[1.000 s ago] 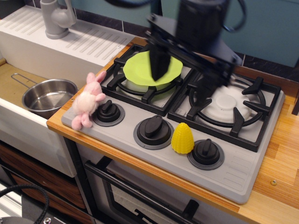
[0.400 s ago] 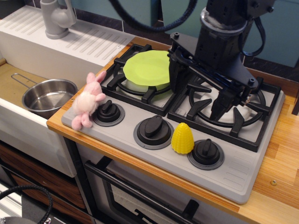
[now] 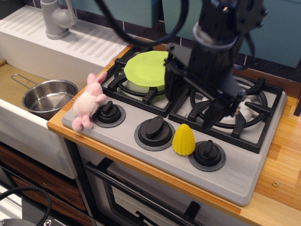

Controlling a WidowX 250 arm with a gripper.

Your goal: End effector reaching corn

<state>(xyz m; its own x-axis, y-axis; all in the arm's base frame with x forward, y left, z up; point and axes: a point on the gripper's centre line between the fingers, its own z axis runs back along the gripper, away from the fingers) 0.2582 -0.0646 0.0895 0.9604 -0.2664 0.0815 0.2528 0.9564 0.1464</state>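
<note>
While it hangs over the stove, end effector (image 3: 191, 110): big black boxy thing with cables; two long dark fingers (image 3: 170, 87) spread apart, nothing between them, so it's released

Position: fingertips point down over the left part of the right burner's grate; up above the knob row, not touching anything I can see

Corn (image 3: 183, 139): small yellow ribbed dome, standing upright on the grey front panel; sits between the middle knob (image 3: 154, 131) and the right knob (image 3: 207, 154), just beside the right one; below and in front of the fingertips, clearly apart from them

Plate (image 3: 143, 69): flat lime-green, on the left burner; gripper hides its right edge

Bunny (image 3: 89, 102): pink plush at the stove's left corner, against the left knob (image 3: 108, 113)

Pot (image 3: 48, 97): steel, in the sink off to the left
</note>
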